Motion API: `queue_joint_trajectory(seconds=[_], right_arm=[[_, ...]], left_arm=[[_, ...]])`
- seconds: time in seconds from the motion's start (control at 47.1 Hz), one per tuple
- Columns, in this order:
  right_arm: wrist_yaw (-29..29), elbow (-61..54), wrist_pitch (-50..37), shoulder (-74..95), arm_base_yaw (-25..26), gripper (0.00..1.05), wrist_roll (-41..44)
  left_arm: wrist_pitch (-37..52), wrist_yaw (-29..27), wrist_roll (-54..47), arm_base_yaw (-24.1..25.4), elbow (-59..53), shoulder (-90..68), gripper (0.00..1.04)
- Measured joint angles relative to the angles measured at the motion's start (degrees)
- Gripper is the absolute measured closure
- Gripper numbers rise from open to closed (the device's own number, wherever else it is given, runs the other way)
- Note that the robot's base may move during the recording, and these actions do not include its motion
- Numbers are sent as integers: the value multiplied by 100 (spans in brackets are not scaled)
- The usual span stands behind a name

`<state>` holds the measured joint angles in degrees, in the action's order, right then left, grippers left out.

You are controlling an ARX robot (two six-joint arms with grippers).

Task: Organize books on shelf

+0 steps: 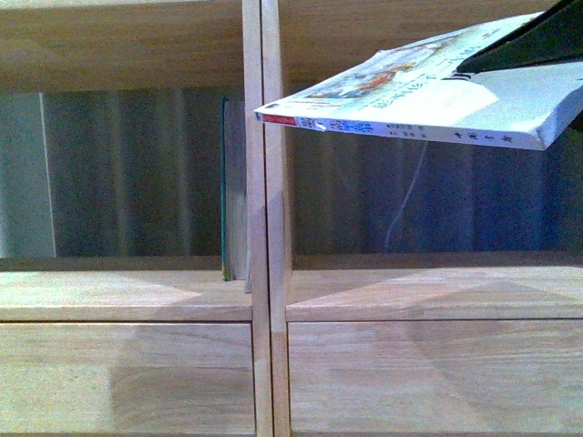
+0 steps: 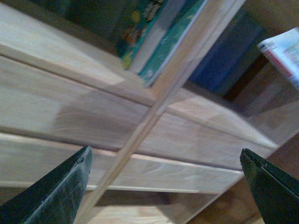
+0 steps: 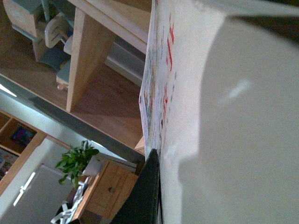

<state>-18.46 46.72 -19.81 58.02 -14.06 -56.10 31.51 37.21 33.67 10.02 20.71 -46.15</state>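
In the front view the right hand was clenched on one end of the white paperback, which jutted out sloping across the upright of the shelf without sagging: light and fairly stiff, I judged, and best pinched flat across both covers. In the left wrist view the left hand hung released and empty, with the green-spined book upright beyond it. In the right wrist view a dark finger pressed the paperback's smooth, likely slippery cover.
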Motion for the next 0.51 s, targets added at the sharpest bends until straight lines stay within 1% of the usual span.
queue_joint_trajectory(seconds=[0.042, 0.127, 0.234, 0.51], right_arm=[[57, 2, -2, 0, -109, 97, 22], [155, 4, -2, 0, -337, 97, 44], [232, 37, -2, 0, -621, 97, 63], [420, 111, -37, 2, -1154, 97, 157]], left_arm=[[337, -61, 424, -109, 81, -208, 7], [940, -304, 1261, -542, 247, -710, 7], [1569, -501, 1851, -1056, 376, -1097, 7], [2413, -1027, 2542, -1971, 817, -1576, 7]])
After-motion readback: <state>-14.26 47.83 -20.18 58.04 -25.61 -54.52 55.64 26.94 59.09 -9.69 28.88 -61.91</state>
